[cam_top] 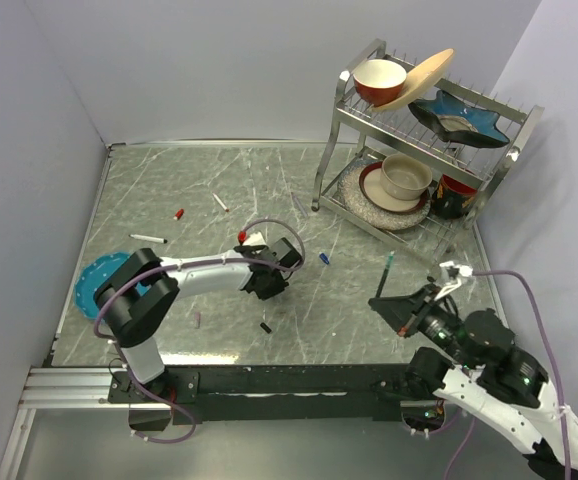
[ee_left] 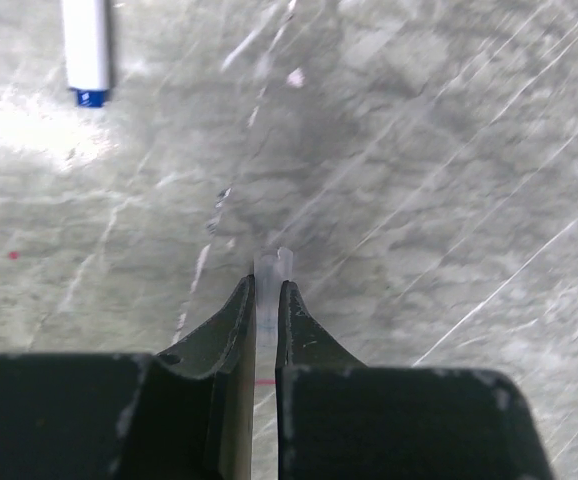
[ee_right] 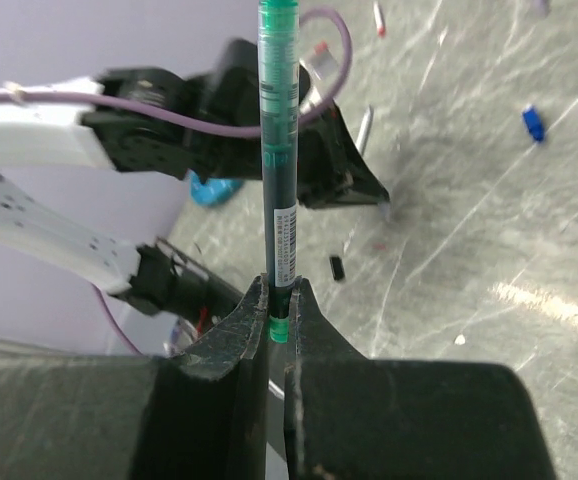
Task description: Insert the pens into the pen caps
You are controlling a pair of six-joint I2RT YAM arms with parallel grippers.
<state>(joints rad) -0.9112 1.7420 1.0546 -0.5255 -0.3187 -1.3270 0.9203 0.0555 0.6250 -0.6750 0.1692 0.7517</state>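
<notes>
- The right gripper (ee_right: 277, 295) is clamped on the teal-green pen (ee_right: 279, 130) at its tail end only; I expect the long free barrel to pivot or slip if it is pressed against a cap
- The black cap (cam_top: 266, 327) and blue cap (cam_top: 324, 258) lie loose on the table (cam_top: 169, 180), so a pen tip would probably skid them away
- The left gripper (ee_left: 266, 290) pinches a pale tube (ee_left: 273, 262) with its very tips, and it could squirt out
- The right arm is folded above the near right edge, its pen pointing toward the far side of the table
- The left arm reaches to mid-table, wrist low over the surface
- Farther off lie a red cap (cam_top: 179, 213) and two white pens (cam_top: 148, 238)
</notes>
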